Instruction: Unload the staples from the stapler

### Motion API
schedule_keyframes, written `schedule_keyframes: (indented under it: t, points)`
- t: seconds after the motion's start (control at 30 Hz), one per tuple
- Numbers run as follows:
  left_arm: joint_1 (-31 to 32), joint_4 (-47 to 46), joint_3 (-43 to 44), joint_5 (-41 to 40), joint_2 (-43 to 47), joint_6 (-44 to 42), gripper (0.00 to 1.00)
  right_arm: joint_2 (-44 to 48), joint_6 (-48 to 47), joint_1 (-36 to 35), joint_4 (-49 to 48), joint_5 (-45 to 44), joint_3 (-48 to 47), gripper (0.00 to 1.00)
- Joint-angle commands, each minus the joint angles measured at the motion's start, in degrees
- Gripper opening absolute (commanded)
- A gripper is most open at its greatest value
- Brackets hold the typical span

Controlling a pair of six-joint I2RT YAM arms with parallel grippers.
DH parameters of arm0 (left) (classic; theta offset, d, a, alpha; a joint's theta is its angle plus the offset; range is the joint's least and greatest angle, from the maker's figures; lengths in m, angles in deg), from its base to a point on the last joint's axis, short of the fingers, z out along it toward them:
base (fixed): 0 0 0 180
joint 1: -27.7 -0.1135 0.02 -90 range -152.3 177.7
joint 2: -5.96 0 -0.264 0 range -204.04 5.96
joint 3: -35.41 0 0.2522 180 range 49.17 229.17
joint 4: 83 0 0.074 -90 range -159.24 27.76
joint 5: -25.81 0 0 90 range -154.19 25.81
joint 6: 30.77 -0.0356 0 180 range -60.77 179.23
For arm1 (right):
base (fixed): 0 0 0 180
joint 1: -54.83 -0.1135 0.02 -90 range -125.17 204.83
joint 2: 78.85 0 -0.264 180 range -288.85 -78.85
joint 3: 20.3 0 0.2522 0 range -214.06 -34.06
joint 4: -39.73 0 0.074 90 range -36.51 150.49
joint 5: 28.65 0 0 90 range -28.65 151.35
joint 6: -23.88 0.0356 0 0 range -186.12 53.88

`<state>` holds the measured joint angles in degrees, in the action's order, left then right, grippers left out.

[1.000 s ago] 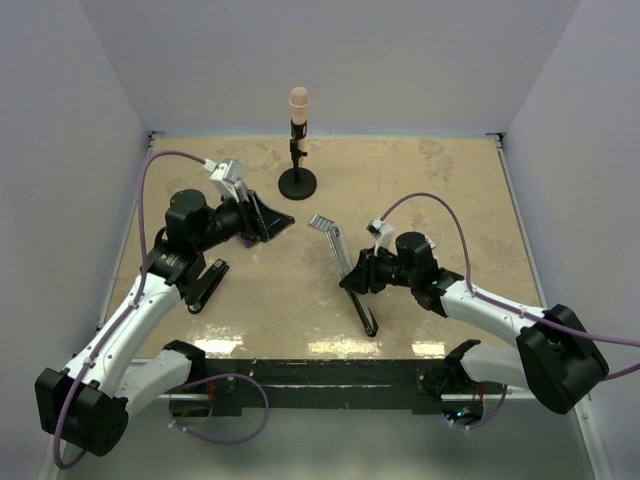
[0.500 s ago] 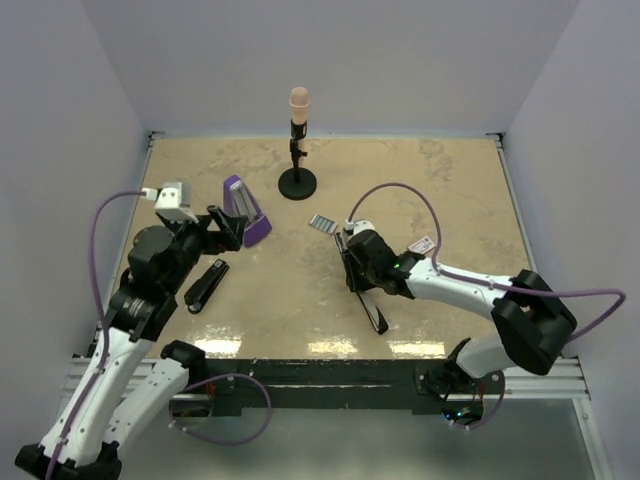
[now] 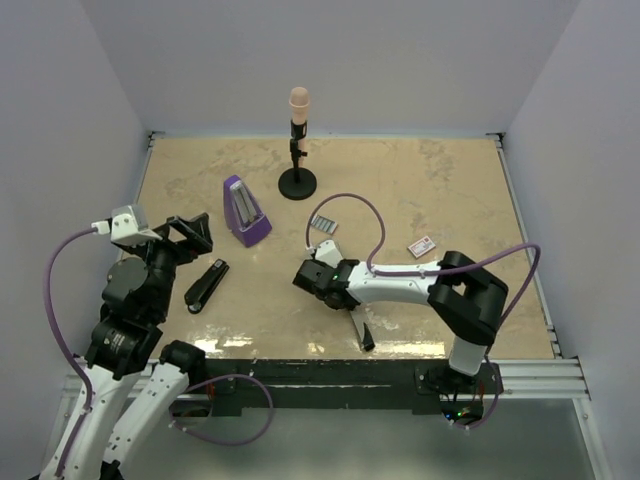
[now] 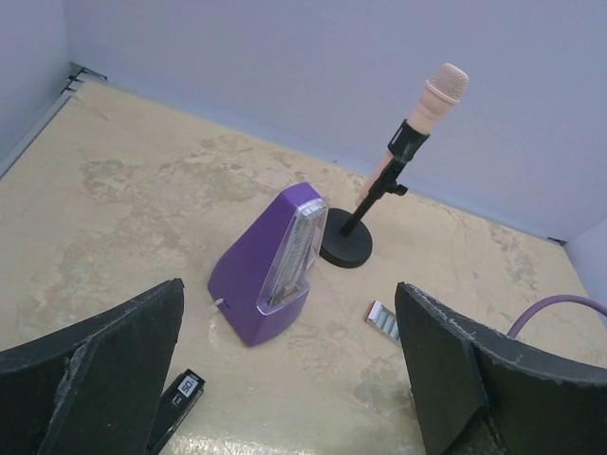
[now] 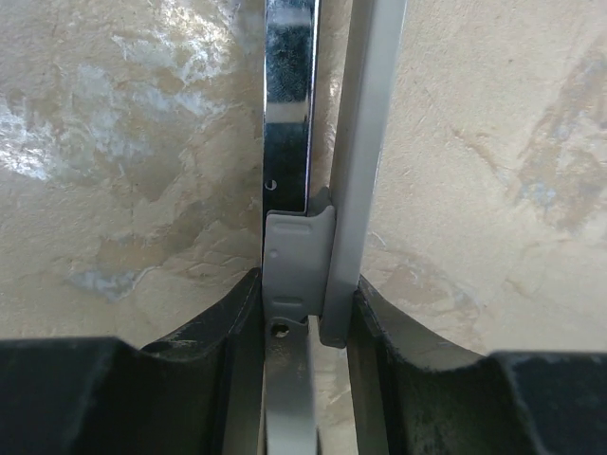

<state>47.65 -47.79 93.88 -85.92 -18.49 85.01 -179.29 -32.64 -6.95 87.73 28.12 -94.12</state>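
stapler [image 3: 362, 326], long and slim, lies on the tan table [image 3: 450, 190] just below centre of the overhead view, clamped between the narrow-set fingers of the right gripper [image 3: 318, 279]. staples [image 3: 322, 224] lie loose just above it, mid-frame. left gripper [image 3: 188, 233] gapes wide at the left, holding nothing, near a purple metronome [image 3: 243, 210].

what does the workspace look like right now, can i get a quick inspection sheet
surface: beige marbled table, glare near the front edge
job's things: stapler clamped in the right fingers; staples lie loose on the table, apart from it
clutter: purple metronome, microphone on a stand, short black stapler, pink-and-white card
grippers: left gripper open, empty; right gripper shut on the stapler
cables: left cable hangs clear; right cable arches over the table near the staples
surroundings: plain pale walls, nothing else seen
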Motion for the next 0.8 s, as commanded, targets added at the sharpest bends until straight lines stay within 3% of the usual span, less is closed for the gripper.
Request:
schedule_keyframes:
  t: [0.0,0.4,0.77]
  points:
    - [-0.17,-0.53,-0.67,-4.45,2.91,1.11,0.97,-4.39,6.85,-3.52,10.83,-12.28,-7.35,0.00]
    - [-0.17,-0.36,-0.94,-5.07,3.44,1.38,0.97,-18.12,17.06,-11.69,28.60,-21.70,-16.93,0.00]
    - [-0.17,-1.06,-1.29,-3.58,3.09,0.94,0.97,-11.63,12.15,-11.61,21.94,-17.48,-14.66,0.00]
